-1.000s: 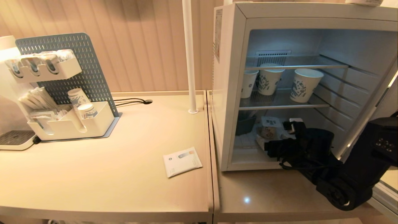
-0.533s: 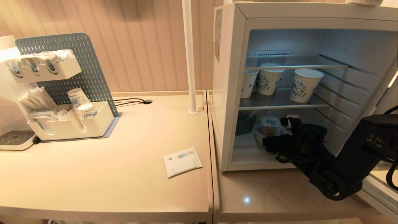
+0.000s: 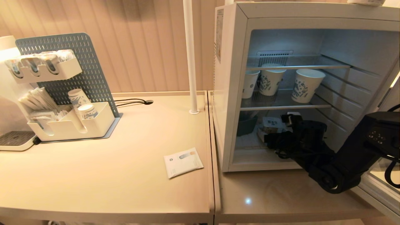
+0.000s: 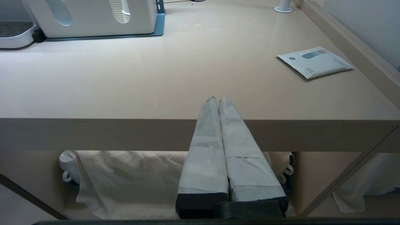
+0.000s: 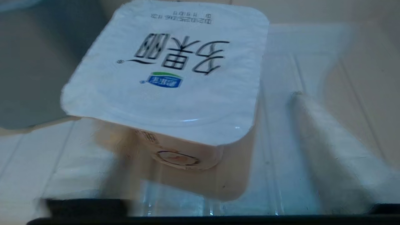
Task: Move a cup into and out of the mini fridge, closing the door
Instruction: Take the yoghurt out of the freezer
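The mini fridge [image 3: 231, 78] stands on the right of the table, its door [image 3: 382, 93] swung open to the right. The cup [image 3: 270, 122], squat and white with a square printed lid [image 5: 175, 72] and an orange round mark, sits on the fridge's bottom floor. My right gripper [image 3: 277, 129] reaches into that bottom compartment, open, one finger on each side of the cup [image 5: 187, 162]. A gap shows between the cup and the one clear finger [image 5: 328, 147]. My left gripper [image 4: 217, 99] is shut and parked below the table's front edge.
Three taller patterned paper cups [image 3: 270, 82] stand on the glass shelf above my gripper. A dark tub [image 3: 247, 125] sits at the bottom compartment's left. On the table lie a flat white packet [image 3: 182, 162], a pegboard organizer [image 3: 72, 125] and a white pole [image 3: 190, 56].
My right arm has pushed further into the fridge's bottom compartment, bringing the open fingers alongside the cup. The cup and the door have not moved.
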